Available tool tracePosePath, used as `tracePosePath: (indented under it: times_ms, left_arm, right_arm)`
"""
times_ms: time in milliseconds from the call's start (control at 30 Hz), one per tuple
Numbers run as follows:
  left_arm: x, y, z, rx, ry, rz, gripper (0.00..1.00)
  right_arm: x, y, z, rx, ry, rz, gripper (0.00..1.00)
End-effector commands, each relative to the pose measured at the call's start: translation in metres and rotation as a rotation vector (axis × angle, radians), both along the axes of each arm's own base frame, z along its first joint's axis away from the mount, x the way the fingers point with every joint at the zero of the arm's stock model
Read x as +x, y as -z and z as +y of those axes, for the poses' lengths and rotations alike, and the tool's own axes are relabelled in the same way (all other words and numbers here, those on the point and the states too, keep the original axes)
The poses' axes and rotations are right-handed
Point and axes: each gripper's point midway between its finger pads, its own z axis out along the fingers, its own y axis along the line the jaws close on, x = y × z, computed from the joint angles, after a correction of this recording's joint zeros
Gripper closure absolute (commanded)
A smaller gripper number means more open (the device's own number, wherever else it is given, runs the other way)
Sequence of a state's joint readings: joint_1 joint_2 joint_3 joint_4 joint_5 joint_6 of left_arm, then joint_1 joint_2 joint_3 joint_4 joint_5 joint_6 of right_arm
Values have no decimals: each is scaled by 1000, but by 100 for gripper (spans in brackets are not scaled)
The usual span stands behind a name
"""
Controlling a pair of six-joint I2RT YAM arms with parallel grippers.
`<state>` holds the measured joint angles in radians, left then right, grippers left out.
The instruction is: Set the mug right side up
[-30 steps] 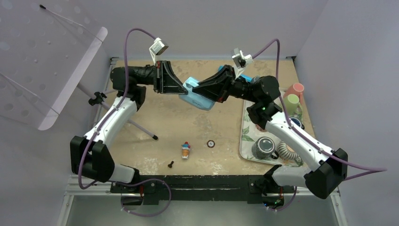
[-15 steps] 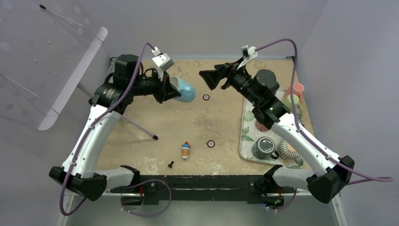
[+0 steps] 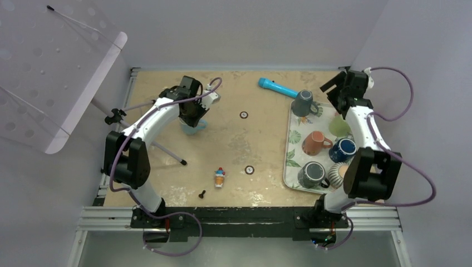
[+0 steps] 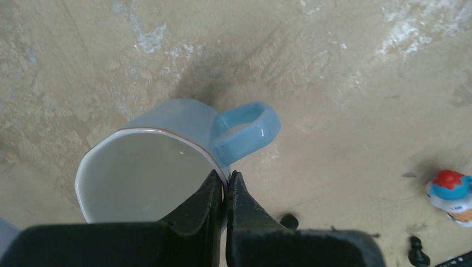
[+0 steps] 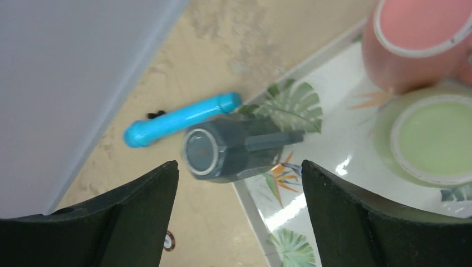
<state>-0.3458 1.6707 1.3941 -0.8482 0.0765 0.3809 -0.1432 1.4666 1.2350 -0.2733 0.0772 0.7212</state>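
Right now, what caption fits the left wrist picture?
Left gripper pinches the rim of the light blue mug, its opening facing up.

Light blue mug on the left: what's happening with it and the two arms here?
The left gripper is shut on the rim of the light blue mug, right beside its handle. The mug sits mouth up, on or just above the table. The right gripper hangs open and empty above the far end of the tray, over a dark grey mug at the tray's edge.
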Motion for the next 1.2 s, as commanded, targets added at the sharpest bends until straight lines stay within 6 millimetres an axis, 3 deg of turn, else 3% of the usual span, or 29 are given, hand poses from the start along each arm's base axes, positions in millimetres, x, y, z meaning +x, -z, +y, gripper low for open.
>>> tracePosePath:
  times_ms: [0, 200, 467, 600, 833, 900, 933, 967, 1167]
  left_arm:
    - [47, -10, 6, 18, -1, -176, 100]
    - [49, 15, 9, -38, 1, -98, 100]
    - [42, 9, 13, -132, 4, -67, 61]
    - [35, -9, 11, -150, 11, -72, 54]
    - [14, -37, 2, -209, 43, -55, 50]
    - [10, -43, -1, -224, 54, -57, 50]
    - [8, -44, -2, -227, 58, -58, 50]
    - [7, -46, -3, -227, 60, -57, 50]
    - [-11, -62, -12, -285, 96, -20, 50]
  right_arm:
    - [13, 30, 4, 186, 50, 87, 13]
    - [28, 69, -2, 415, 165, 101, 12]
    - [50, 110, 4, 551, 215, 165, 17]
    - [57, 130, 14, 609, 183, 208, 22]
    - [63, 144, 9, 589, 195, 224, 54]
    - [65, 143, 11, 582, 171, 215, 74]
    - [66, 141, 13, 583, 152, 204, 93]
    - [67, 140, 15, 586, 129, 196, 100]
    - [71, 119, 27, 536, -12, 129, 100]
